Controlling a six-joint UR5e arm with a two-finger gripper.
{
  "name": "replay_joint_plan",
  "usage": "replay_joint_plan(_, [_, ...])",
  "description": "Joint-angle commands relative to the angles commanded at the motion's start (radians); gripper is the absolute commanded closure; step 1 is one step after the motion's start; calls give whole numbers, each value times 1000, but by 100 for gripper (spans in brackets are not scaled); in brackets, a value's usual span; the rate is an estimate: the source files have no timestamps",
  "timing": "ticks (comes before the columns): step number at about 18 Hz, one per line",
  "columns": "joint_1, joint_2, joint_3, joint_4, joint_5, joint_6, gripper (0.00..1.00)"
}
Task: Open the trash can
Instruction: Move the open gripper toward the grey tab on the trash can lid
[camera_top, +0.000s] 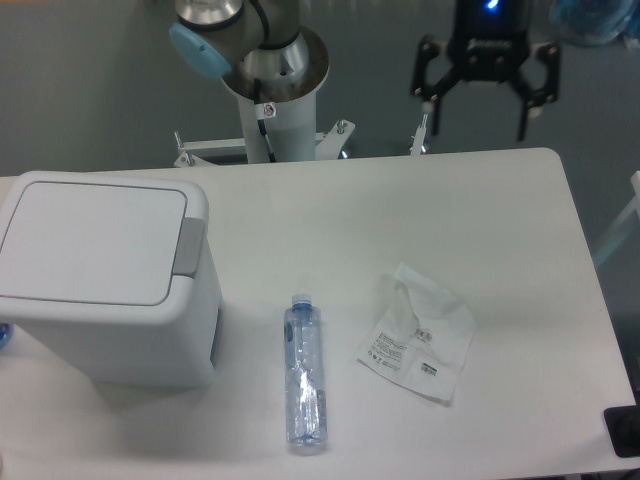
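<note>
The trash can (105, 285) is a big white boxy bin at the left of the table. Its flat lid (90, 240) lies shut, with the grey push tab (188, 246) on its right edge. My gripper (478, 120) hangs above the table's far edge, well to the right of the bin. Its two black fingers (430, 95) point down and stand wide apart, open, with nothing between them.
A clear plastic bottle (304, 372) lies on its side in the middle front of the white table (500, 220). A crumpled white wrapper (418, 335) lies to its right. The arm's base column (270, 95) stands behind the table's far edge.
</note>
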Motion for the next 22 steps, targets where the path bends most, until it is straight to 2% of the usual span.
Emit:
replay_joint_plan(2, [-47,-5,2,15,-2,-118,0])
replay_joint_plan(4, [-92,-15,-6,72,3,-222,0])
replay_joint_plan(7, [-147,-34,-11,126,2,-350,0])
replay_joint_plan(12, [-250,-80,-11,135,5,-441,0])
replay_joint_plan(15, [-301,-95,-8,164,0,-513,0])
replay_joint_plan(19, [-330,-103,-18,166,-3,-605,0])
replay_joint_plan(22, [-359,-109,-32,166,-8,-626,0])
